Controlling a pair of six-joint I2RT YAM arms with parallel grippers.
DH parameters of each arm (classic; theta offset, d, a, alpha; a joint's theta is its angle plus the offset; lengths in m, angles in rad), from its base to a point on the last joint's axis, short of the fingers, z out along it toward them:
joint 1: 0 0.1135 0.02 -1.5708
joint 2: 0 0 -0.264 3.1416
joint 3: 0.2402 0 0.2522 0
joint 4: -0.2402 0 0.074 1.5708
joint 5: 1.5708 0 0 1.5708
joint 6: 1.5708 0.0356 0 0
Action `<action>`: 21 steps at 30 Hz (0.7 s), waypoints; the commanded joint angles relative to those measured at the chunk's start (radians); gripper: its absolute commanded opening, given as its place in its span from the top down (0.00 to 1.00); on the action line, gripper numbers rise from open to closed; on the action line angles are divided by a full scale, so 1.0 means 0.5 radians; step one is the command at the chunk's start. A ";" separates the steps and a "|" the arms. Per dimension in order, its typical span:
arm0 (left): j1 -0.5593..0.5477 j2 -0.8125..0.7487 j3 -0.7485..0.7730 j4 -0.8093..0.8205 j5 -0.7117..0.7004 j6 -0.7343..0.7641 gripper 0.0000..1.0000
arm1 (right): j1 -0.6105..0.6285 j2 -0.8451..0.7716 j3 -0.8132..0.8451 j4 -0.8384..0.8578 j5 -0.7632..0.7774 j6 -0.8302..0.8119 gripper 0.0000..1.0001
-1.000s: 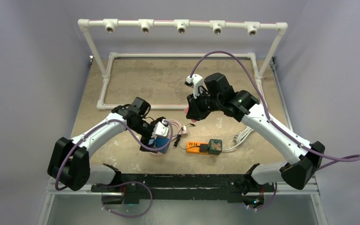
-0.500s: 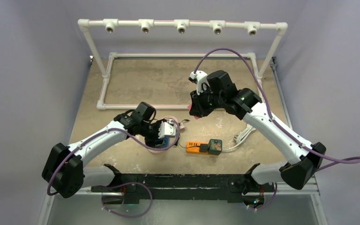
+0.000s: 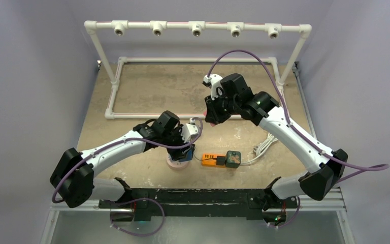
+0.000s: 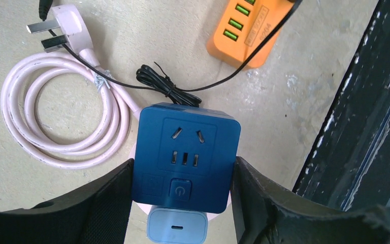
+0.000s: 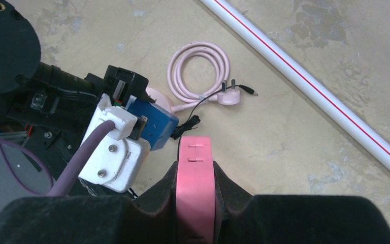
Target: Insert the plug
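Over the beige tabletop (image 3: 147,91), left tool (image 4: 183,190) clamps blue socket cube (image 4: 185,152), right tool (image 5: 195,190) pinches pink plug (image 5: 195,162).

Soft, even light fills all three views, casting only faint shadows on the surface (image 3: 152,91). Both wrist views blur at their near bottom edges.

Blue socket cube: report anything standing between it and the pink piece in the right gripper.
Nothing covers the face of the blue socket cube; the left gripper clamps its sides. In the right wrist view the left wrist's white camera housing hides part of the cube and may crowd the pink piece in the right gripper.
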 commanded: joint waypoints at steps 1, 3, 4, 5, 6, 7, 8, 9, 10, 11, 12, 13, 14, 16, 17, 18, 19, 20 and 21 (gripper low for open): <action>-0.025 0.028 0.048 0.153 -0.088 -0.375 1.00 | -0.006 -0.022 0.072 0.020 0.009 0.002 1.00; -0.033 0.052 0.043 0.188 -0.100 -0.449 1.00 | -0.006 -0.018 0.058 0.038 -0.004 0.002 1.00; -0.043 0.057 0.037 0.203 -0.118 -0.468 1.00 | -0.007 -0.016 0.044 0.050 -0.009 0.000 1.00; -0.050 0.061 0.030 0.224 -0.151 -0.486 1.00 | -0.007 -0.013 0.034 0.058 -0.015 0.001 1.00; -0.052 0.062 0.029 0.232 -0.180 -0.496 1.00 | -0.008 -0.010 0.024 0.061 -0.020 0.001 1.00; -0.052 0.062 0.024 0.246 -0.203 -0.508 1.00 | -0.008 -0.009 0.017 0.059 -0.025 0.000 1.00; -0.052 0.057 0.015 0.262 -0.216 -0.524 1.00 | -0.006 -0.006 0.011 0.062 -0.027 -0.004 1.00; -0.052 0.050 -0.007 0.294 -0.209 -0.549 1.00 | -0.005 -0.008 0.002 0.066 -0.022 -0.004 1.00; -0.054 0.048 -0.033 0.333 -0.185 -0.572 1.00 | -0.006 -0.009 -0.008 0.071 -0.017 -0.009 1.00; -0.055 0.052 -0.061 0.371 -0.165 -0.628 0.99 | -0.008 -0.009 -0.013 0.074 -0.015 -0.013 1.00; -0.055 0.053 -0.081 0.396 -0.153 -0.661 0.90 | -0.006 -0.006 -0.013 0.073 -0.012 -0.016 1.00; -0.057 0.050 -0.100 0.416 -0.139 -0.674 0.79 | -0.006 -0.003 -0.012 0.069 -0.009 -0.017 1.00; -0.055 0.041 -0.117 0.424 -0.132 -0.679 0.72 | -0.005 0.002 -0.008 0.062 -0.008 -0.017 1.00; -0.057 0.014 -0.129 0.428 -0.117 -0.682 0.57 | -0.007 0.004 -0.012 0.056 -0.016 -0.015 1.00; -0.057 0.001 -0.130 0.424 -0.118 -0.684 0.48 | -0.007 0.001 -0.014 0.059 -0.022 -0.010 1.00; -0.057 -0.008 -0.126 0.419 -0.120 -0.682 0.39 | -0.006 0.001 -0.019 0.062 -0.028 0.000 1.00; -0.058 -0.019 -0.119 0.411 -0.127 -0.677 0.37 | -0.007 0.003 -0.021 0.062 -0.040 0.013 1.00; -0.055 -0.029 -0.107 0.397 -0.128 -0.675 0.32 | -0.007 0.008 -0.019 0.062 -0.052 0.021 1.00; -0.056 -0.044 -0.085 0.376 -0.128 -0.675 0.29 | -0.007 0.012 -0.019 0.058 -0.069 0.029 1.00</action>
